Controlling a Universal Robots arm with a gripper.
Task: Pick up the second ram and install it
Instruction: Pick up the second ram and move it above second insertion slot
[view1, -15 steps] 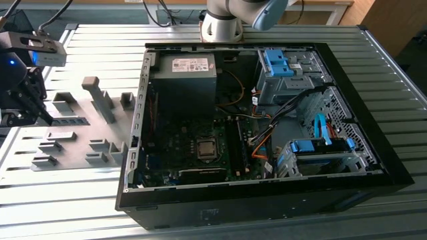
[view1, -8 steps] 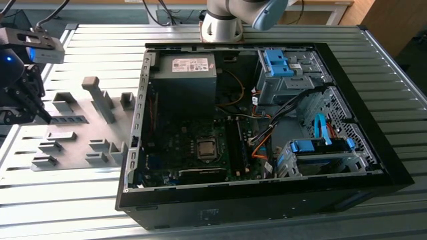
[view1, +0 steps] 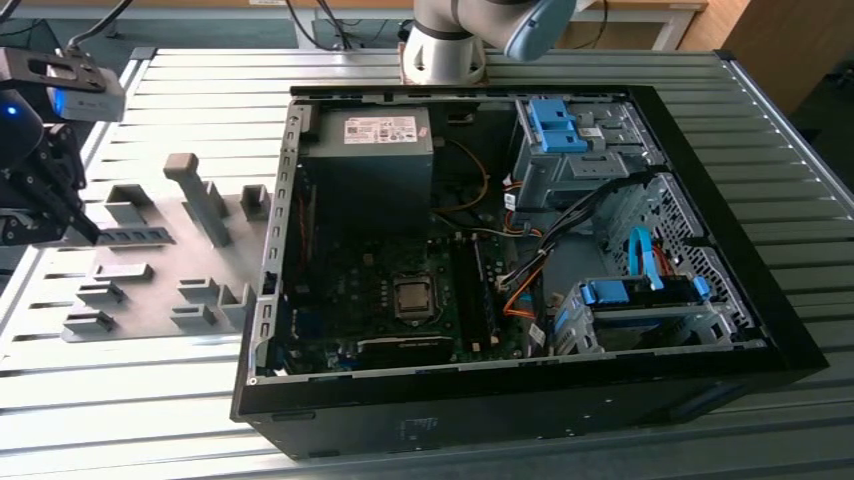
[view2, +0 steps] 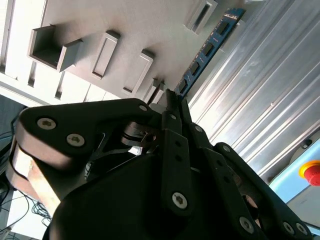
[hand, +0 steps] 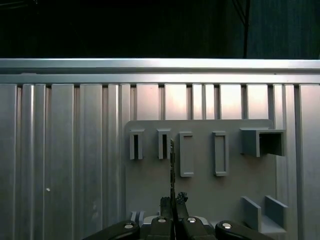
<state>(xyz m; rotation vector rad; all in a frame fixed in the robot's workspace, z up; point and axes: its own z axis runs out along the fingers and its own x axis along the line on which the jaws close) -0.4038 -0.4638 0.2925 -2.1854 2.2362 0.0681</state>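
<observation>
Now, at the exterior view's left, the gripper (view1: 64, 222) pinches the ram (view2: 207, 50) in narrow jaws, edge-on above the fixture (view1: 160, 290), probably to keep it straight.

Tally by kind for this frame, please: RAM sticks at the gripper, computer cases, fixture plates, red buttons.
second ram, clamped edge-on in the gripper: 1
computer case, side open: 1
grey fixture plate: 1
red button: 1
Total: 4
</observation>
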